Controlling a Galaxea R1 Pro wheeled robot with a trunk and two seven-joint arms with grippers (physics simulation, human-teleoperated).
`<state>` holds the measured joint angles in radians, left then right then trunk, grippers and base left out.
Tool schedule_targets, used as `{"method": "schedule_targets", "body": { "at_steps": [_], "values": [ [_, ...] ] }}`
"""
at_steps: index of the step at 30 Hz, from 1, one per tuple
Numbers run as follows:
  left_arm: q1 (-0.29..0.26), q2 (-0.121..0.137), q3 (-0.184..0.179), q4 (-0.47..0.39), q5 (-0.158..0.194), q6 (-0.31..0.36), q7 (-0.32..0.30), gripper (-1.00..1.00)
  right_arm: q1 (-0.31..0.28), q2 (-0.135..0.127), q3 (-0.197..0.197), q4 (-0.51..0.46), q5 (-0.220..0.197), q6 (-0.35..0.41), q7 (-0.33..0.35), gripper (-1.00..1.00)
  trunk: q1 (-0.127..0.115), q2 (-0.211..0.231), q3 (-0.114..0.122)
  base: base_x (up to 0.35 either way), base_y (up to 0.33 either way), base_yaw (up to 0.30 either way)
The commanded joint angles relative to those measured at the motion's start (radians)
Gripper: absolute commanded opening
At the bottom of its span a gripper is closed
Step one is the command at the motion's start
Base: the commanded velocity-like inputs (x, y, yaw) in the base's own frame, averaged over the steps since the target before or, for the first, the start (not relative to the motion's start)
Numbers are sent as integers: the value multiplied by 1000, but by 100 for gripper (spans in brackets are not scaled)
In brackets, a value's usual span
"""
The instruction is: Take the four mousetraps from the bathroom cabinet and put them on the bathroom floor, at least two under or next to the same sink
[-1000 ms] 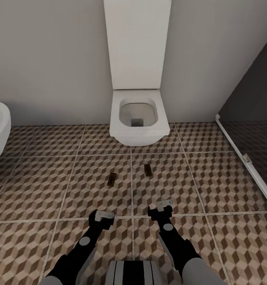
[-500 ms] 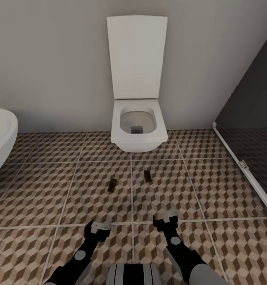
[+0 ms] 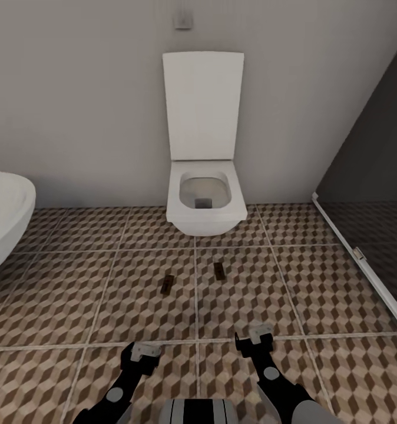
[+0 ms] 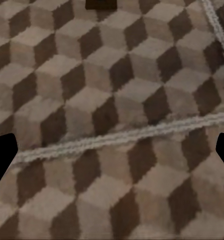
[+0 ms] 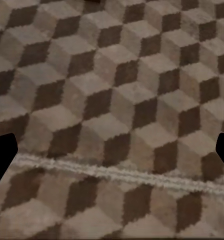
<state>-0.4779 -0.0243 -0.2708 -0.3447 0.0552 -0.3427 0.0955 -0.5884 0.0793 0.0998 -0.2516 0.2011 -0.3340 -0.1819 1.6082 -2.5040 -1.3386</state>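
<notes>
You have nothing to read here: no text, label, brand, number or sign stands on any surface. The two mousetraps [image 3: 168, 284] lying on the bathroom floor [image 3: 75, 306] are too small to show any marking, and the white toilet [image 3: 205, 200] and the wall behind it are plain.

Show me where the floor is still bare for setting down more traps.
Bare tile lies between the left mousetrap and the white basin at the left, and between the right mousetrap and the shower rail. The strip between both mousetraps and the toilet is tighter. Both grippers hang open, empty.
</notes>
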Motion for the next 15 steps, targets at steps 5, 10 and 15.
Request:
{"method": "schedule_targets", "body": {
  "at_steps": [5,10,15],
  "values": [
    [-1,0,-8,56,6,-53,8,100,-1,-12,7,46,5,-38,18,100,-2,1,19,0,0,0],
    [-1,-1,-8,102,6,-98,9,100,-1,-28,6,98,5,-90,40,100,-5,2,38,0,0,0],
    [-1,-2,-8,118,6,-110,9,100,-1,-37,6,126,4,-123,46,100,-7,3,58,0,0,0]
  ]
}}
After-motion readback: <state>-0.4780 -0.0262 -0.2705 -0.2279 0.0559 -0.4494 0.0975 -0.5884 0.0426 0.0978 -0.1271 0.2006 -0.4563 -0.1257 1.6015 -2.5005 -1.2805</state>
